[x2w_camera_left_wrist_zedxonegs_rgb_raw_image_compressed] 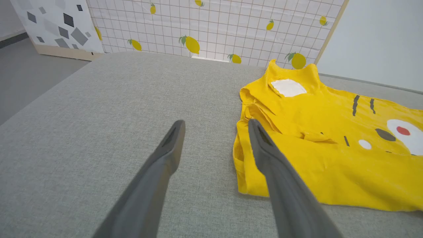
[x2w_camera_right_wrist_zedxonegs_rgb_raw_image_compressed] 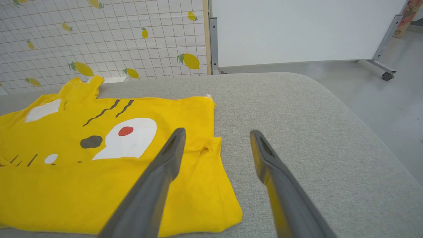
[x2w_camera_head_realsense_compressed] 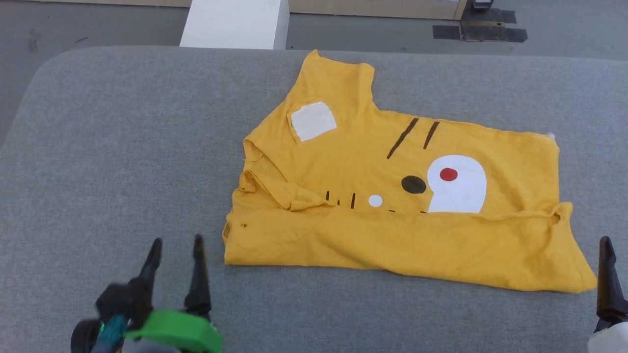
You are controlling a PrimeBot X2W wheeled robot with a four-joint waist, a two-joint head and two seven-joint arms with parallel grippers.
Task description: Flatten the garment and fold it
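- The T-shirt (x2w_camera_head_realsense_compressed: 392,206) lies on the grey padded table (x2w_camera_head_realsense_compressed: 122,122), clear of both grippers. Its long axis runs side to side across the robot's front, from one gripper towards the other.
- The left gripper (x2w_camera_head_realsense_compressed: 177,240) has its two fingers spread wide and holds nothing. The shirt's bunched sleeve end and near corner sit ahead of it and off to its right, and the fingertips are over bare table.
- The right gripper (x2w_camera_right_wrist_zedxonegs_rgb_raw_image_compressed: 216,135) is also spread wide and empty. The hem end's near corner is just ahead and to its left. In its wrist view the left finger lines up over the yellow cloth and the right finger over bare table. It may be hovering rather than touching; the angle doesn't settle that.
- The near long edge looks doubled back over the lower part of the print, so the shirt is not yet flat.
- Judgement: the right gripper is nearer its corner, while the left must reach forward and to its right. A pull apart along the long axis would fit.
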